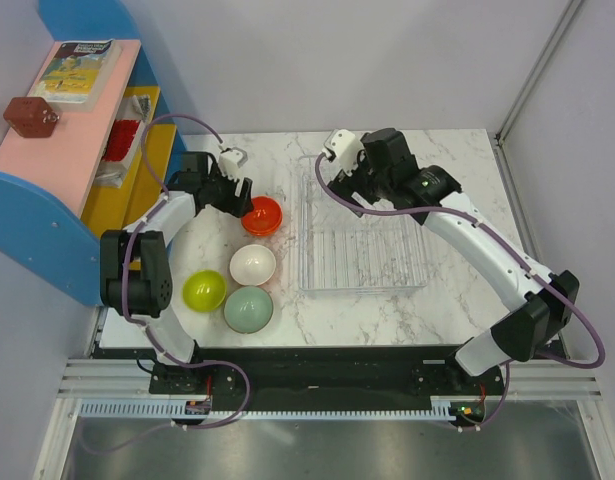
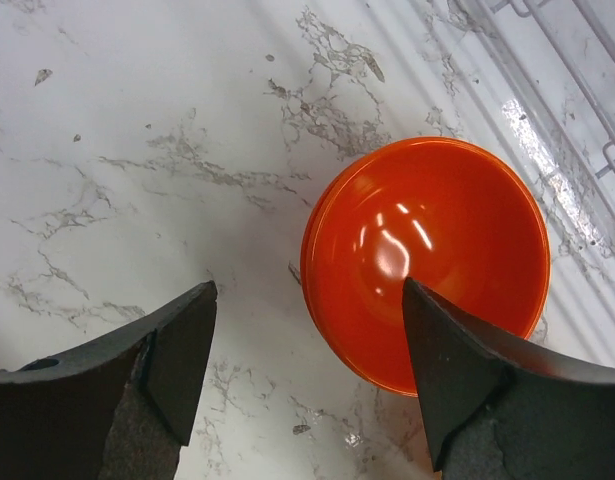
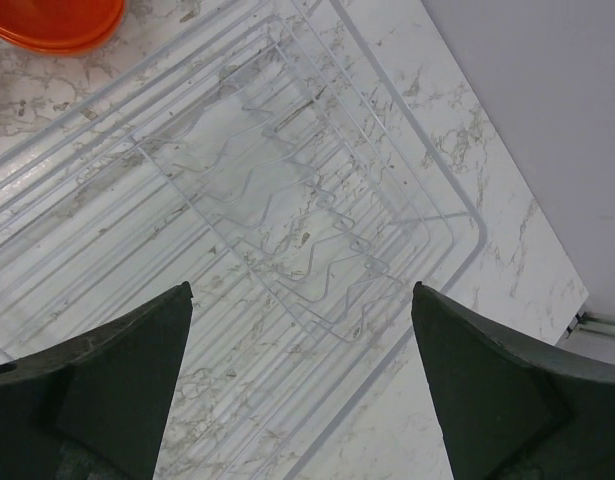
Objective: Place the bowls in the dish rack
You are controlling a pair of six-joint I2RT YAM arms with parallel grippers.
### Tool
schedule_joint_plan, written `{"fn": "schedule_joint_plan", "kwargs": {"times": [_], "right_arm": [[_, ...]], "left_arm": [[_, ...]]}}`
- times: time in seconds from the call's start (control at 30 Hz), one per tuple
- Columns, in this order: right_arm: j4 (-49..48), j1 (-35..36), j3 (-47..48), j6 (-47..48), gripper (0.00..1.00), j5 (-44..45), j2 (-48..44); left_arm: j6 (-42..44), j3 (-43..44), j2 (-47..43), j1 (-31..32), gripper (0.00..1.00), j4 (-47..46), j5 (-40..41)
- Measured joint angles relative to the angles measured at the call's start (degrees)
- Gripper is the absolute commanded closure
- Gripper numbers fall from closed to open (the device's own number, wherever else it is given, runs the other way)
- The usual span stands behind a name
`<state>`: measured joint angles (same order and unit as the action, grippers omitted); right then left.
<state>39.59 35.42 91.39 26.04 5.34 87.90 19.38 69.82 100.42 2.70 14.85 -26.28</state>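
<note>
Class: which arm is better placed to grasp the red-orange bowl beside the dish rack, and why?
Left. The left end effector, open, brackets the rim of the red-orange bowl; the right end effector hangs open over the dish rack.

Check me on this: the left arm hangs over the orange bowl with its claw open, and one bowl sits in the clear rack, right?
Not quite. The dish rack holds no bowl; the right wrist view shows only its bare ribs. The rest stands: the left gripper hangs open over the orange bowl.
</note>
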Motion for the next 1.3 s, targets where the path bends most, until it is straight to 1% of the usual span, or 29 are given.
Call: {"fn": "schedule_joint_plan", "kwargs": {"times": [0.07,0.33,0.6,0.7,0.73,1.1,1.3], "right_arm": [[-0.2,0.0,0.0,-0.4,0.02,-0.6,-0.7],[-0.2,0.1,-0.1,-1.3,0.02,-1.5,-0.9],[-0.2,0.0,-0.1,-2.2,0.02,-2.8,-0.9],[-0.2,0.0,-0.1,-2.4,0.02,-3.0,-0.9],[-0.2,0.0,-0.1,-2.5,0.02,-3.1,-0.9],[-0.2,-0.4,-0.1,-2.5,0.02,-3.4,-1.4],[-0.2,-0.5,-0.1,-2.7,0.02,-3.6,-1.5]], "left_arm": [[-0.6,0.0,0.0,0.4,0.22,0.0,1.3],[-1.2,0.0,0.0,1.2,0.23,-0.3,5.1],[-1.2,0.0,0.0,1.3,0.23,-0.3,5.5],[-1.2,0.0,0.0,1.3,0.27,-0.3,6.5],[-1.2,0.0,0.0,1.3,0.3,-0.3,6.8],[-1.2,0.1,1.7,2.6,0.34,-0.3,10.0],[-1.2,0.1,2.7,3.9,0.42,-0.2,11.0]]}}
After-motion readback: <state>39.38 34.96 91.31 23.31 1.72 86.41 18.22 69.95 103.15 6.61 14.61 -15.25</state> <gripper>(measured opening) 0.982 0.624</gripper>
